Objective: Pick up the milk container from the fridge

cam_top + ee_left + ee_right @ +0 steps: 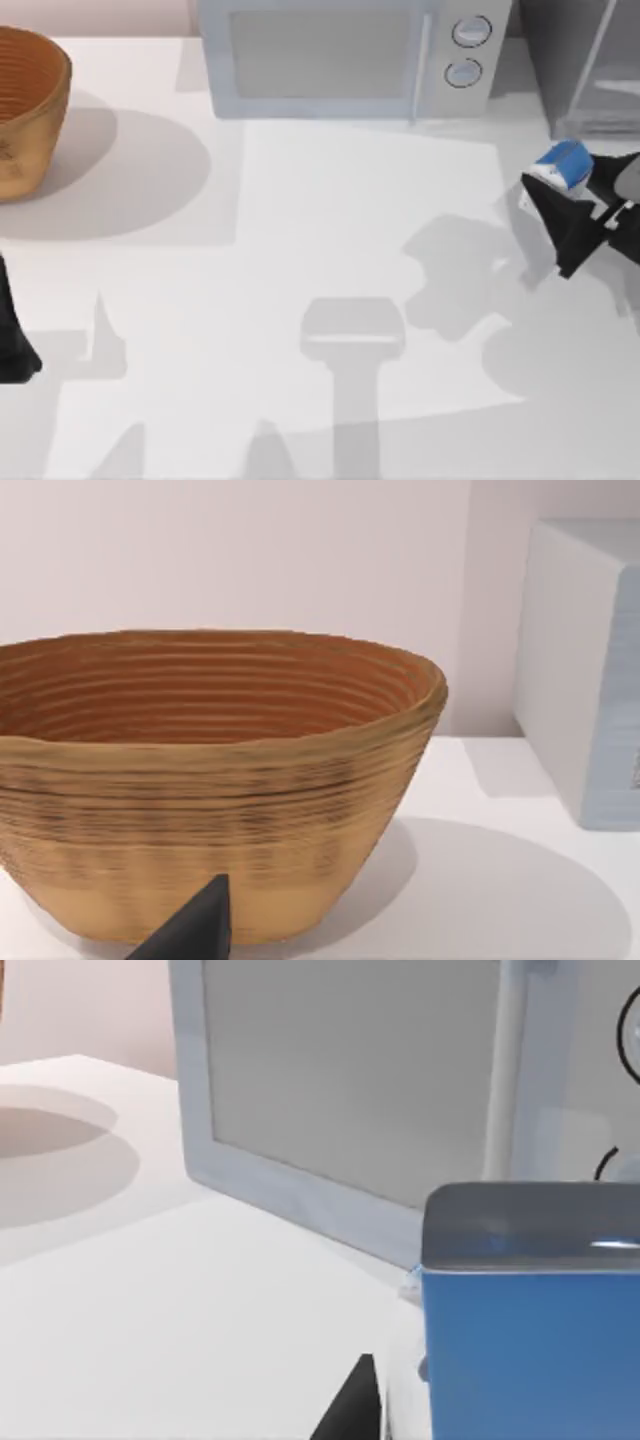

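The milk container (562, 165), a small white carton with a bright blue top, is at the right side of the table, just in front of the fridge (580, 70) and outside it. My right gripper (548, 188) is shut on it, its dark fingers (570, 225) reaching in from the right edge. The arm's shadow falls on the table well to the left, so the carton appears raised off the surface. The right wrist view has the carton's blue face (530, 1350) close up beside one black fingertip (350, 1410). My left gripper (12, 340) is parked at the left edge.
A pale blue-grey microwave (350, 60) with two round dials stands at the back centre, right next to the fridge. A brown woven basket (25, 110) sits at the back left and looms near in the left wrist view (200, 780).
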Robot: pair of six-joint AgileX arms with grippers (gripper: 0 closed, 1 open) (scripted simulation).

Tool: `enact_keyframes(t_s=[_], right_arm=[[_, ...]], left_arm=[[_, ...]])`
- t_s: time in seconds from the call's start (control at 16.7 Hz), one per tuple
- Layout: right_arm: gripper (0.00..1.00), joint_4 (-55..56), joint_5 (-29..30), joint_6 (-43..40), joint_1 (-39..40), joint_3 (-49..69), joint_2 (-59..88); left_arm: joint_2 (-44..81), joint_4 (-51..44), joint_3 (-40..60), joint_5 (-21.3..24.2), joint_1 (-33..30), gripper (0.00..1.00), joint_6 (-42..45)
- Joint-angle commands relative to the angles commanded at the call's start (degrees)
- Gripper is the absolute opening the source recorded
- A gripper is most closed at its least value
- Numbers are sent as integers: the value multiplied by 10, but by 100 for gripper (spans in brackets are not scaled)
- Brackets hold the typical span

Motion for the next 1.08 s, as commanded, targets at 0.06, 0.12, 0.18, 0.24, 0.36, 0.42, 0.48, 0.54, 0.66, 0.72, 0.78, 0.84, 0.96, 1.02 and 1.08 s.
enact_keyframes(t_s=[0.06,0.12,0.18,0.24,0.36,0.42,0.48,0.54,0.66,0.72,0.78,0.84,0.96,1.02,1.08], right_arm=[[0,0,0,0,0,0,0],[0,0,0,0,0,0,0],[0,-1,0,0,3,-2,-1],[0,-2,1,0,4,0,0],[0,-6,12,-3,14,18,11],[0,-11,20,-3,22,33,21],[0,-19,28,-2,30,49,34],[0,-27,38,-1,39,67,47],[0,-42,57,0,57,100,68],[0,-46,65,-1,64,113,74],[0,-47,70,-3,69,121,78],[0,-48,71,-3,71,124,79],[0,-48,71,-3,71,124,79],[0,-48,71,-3,71,124,79],[8,-48,71,-3,71,124,79]], left_arm=[[0,0,0,0,0,100,0],[0,0,0,0,0,100,0],[0,0,0,0,0,100,0],[0,0,0,0,0,100,0],[0,0,0,0,0,100,0],[0,0,0,0,0,100,0],[0,0,0,0,0,100,0],[0,0,0,0,0,100,0],[0,0,0,0,0,100,0],[0,0,0,0,0,100,0],[0,0,0,0,0,100,0],[0,0,0,0,0,100,0],[0,0,0,0,0,100,0],[0,0,0,0,0,100,0],[0,0,0,0,0,100,0]])
